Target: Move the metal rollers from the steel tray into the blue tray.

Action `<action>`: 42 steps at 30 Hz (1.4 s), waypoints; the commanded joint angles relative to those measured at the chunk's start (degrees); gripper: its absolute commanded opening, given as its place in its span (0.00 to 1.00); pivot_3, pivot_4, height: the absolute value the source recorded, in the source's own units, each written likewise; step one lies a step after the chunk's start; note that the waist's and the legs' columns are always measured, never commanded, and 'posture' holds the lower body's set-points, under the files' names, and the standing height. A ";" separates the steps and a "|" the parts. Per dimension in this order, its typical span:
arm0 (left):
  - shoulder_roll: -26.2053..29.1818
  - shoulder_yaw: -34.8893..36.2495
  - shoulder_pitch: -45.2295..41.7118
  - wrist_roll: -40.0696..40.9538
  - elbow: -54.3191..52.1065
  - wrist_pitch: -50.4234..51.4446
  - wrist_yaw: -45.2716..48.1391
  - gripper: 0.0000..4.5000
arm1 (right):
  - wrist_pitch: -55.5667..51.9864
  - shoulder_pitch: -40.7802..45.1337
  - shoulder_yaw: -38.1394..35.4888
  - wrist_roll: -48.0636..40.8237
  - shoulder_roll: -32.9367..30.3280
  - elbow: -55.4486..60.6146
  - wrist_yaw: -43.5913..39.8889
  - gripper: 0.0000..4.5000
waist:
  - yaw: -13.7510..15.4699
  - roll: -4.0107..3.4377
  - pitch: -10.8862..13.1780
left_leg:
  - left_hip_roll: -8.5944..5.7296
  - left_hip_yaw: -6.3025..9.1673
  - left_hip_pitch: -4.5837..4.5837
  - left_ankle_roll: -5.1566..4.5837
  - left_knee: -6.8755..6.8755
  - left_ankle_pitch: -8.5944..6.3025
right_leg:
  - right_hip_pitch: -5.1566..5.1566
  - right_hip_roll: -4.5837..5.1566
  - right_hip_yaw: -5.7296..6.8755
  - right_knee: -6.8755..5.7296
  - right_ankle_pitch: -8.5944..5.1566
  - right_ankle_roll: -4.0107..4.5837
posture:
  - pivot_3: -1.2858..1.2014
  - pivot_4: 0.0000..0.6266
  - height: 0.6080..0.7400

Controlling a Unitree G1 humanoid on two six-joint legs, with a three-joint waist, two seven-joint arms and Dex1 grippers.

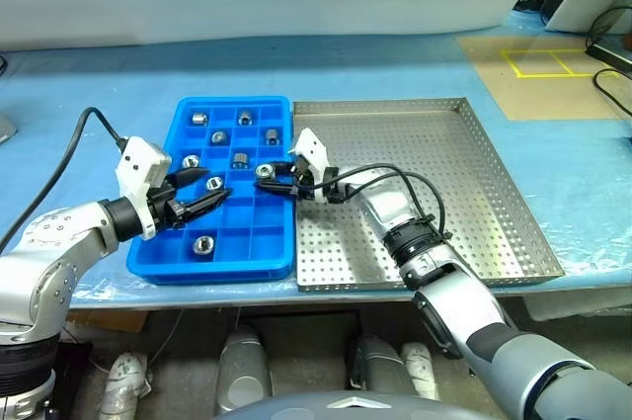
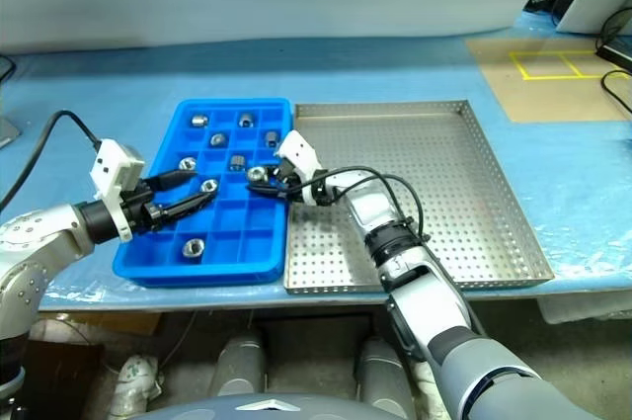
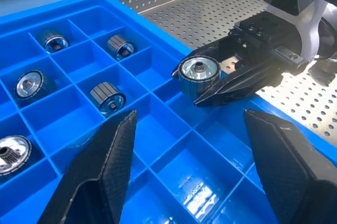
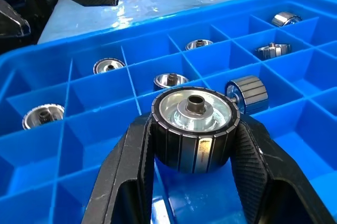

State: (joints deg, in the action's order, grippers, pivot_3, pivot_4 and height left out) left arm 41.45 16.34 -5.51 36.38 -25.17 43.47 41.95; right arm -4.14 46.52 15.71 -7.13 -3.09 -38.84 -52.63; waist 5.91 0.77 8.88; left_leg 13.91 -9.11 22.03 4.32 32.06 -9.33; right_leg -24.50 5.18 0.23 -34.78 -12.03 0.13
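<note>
**Q:** What did your R claw have?

**A:** My right gripper [image 1: 274, 180] had one metal roller [image 4: 195, 127] pinched betw. its two black fingers [image 4: 129, 174] — the pads sat against the ribbed sides, and the shiny face w/ the central hole looked back at my wrist cam. It hung over the blue tray [image 1: 259, 264], near that tray's right edge, above the compartments and not down in one.

**Q:** And the L?

**A:** My left gripper [image 1: 206, 193] carried nothing; its fingers [image 3: 102, 168] stood wide apart over the tray's left-middle cells, pointing toward the right one. The two grippers were near each other, not touching.

**Q:** Where were the other rollers?

**A:** In the blue tray, each in its own cell. From the head cam I counted about seven: two across the far row [image 1: 198, 117], more in the rows below, and one alone [image 1: 203, 243] in the near-left part. Some stood on end w/ the hole up, others lay on their sides. Cells at the near-right were bare.

**Q:** The steel tray?

**A:** The steel tray [image 1: 494, 193] lay just beside the blue one, on its right, rims touching or nearly so — I couldn't tell which. My right forearm reached across its near-left corner. Both trays sat on a blue-covered table [image 1: 118, 84].
</note>
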 commanded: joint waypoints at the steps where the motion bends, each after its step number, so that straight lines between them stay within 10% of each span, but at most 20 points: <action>1: -0.32 -0.51 -1.03 0.52 -1.07 -1.42 0.05 0.76 | 0.29 0.56 -2.42 -0.12 -0.21 -1.28 1.24 0.66 | 0.01 0.00 0.00 | 0.00 0.02 -0.02 0.00 0.00 0.00 | 0.03 0.00 -0.01 -0.01 0.00 0.00 | 0.59 0.24 1.00; 3: -0.33 -1.41 -1.76 0.37 -0.42 -1.65 0.57 0.76 | -2.51 0.52 -3.56 -1.64 -0.55 0.44 0.18 0.80 | 0.03 0.00 0.00 | -0.01 0.02 -0.03 0.00 0.03 0.00 | 0.10 0.00 -0.03 -0.01 0.00 0.00 | 0.58 0.24 1.00; 14: -2.13 -9.58 -8.46 -1.73 6.29 -4.98 4.57 0.76 | -19.76 -6.48 -13.91 -11.79 -14.18 29.45 -1.14 0.80 | -0.50 0.00 0.00 | -0.04 0.14 -0.05 0.01 0.04 0.02 | 0.20 -0.10 -0.16 0.03 0.01 -0.02 | 0.52 0.24 1.00; 26: -6.09 -15.02 -13.16 -4.68 11.70 -8.93 7.32 0.76 | -19.16 -13.43 -13.28 -7.33 -22.76 28.25 -0.21 0.80 | -1.97 0.01 -0.01 | -0.04 0.07 -0.13 0.03 0.07 0.03 | 0.20 -0.11 -0.24 0.02 0.01 -0.01 | 0.51 0.24 1.00; 34: -6.32 -14.37 -9.25 -4.27 9.54 -8.90 6.82 0.76 | -29.77 -30.58 -19.32 -15.39 -39.44 48.92 -8.09 0.80 | -0.72 -0.01 0.01 | -0.08 0.06 -0.06 -0.17 0.00 -0.10 | 0.24 -0.08 -0.27 0.16 -0.01 -0.03 | 0.51 0.24 1.00; 42: -7.38 -16.02 -10.41 -5.42 12.10 -9.99 7.97 0.76 | -30.42 -36.19 -20.67 -15.51 -40.05 50.16 -4.04 0.80 | -1.47 -0.01 0.00 | -0.10 -0.30 -0.56 -0.27 0.05 -0.15 | 0.34 -0.06 -0.33 0.05 -0.02 -0.06 | 0.50 0.24 1.00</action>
State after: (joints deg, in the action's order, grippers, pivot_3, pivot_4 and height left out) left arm 34.17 0.26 -14.84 31.23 -13.25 34.75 49.20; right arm -35.01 10.41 -3.76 -21.98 -43.56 9.80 -57.66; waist 4.45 0.77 8.88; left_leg 13.81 -9.42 21.44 4.05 32.11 -9.48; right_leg -24.12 5.12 -0.10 -34.73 -12.06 0.06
